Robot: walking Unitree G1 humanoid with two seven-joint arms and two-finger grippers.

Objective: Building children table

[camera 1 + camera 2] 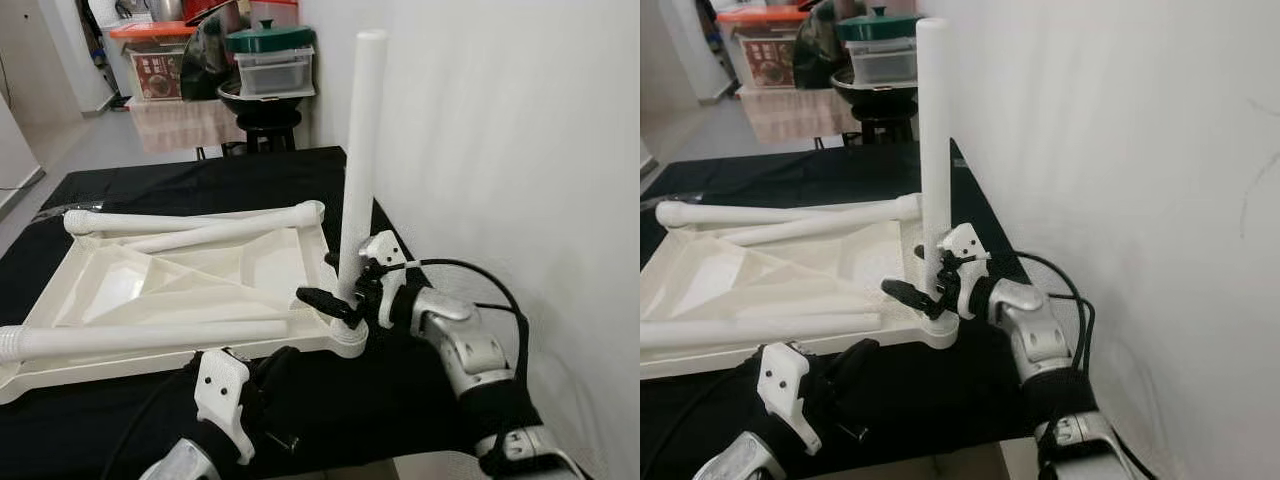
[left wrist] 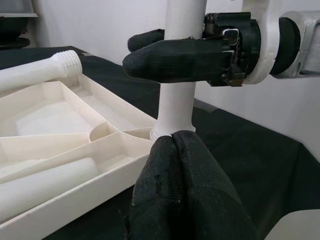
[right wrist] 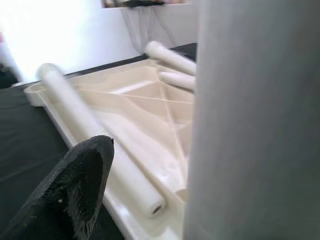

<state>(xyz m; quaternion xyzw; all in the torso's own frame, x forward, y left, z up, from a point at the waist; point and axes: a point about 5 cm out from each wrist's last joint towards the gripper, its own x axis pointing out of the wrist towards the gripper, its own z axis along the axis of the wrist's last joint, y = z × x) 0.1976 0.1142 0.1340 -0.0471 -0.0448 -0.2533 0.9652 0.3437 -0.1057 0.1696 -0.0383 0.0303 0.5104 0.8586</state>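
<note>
Currently your right pincer (image 1: pixel 345 290) is open around the upright leg (image 1: pixel 360 150), seated in the tabletop (image 1: pixel 200 280) corner socket. Left pincer (image 2: pixel 175 165), fingers pressed together, probably empty, sits just beside that corner.

The upturned tabletop (image 1: pixel 190 280) looks like smooth cream plastic with a soft sheen, and the upright leg (image 1: pixel 361 150) is the same plastic, matt white. The counter (image 1: pixel 180 185) wears a black cloth (matt, slightly creased). The right tool (image 1: pixel 337 300) has black fingers (image 2: pixel 175 57) with a finely textured, fabric-like skin; its arm casing is brushed silver metal.
</note>
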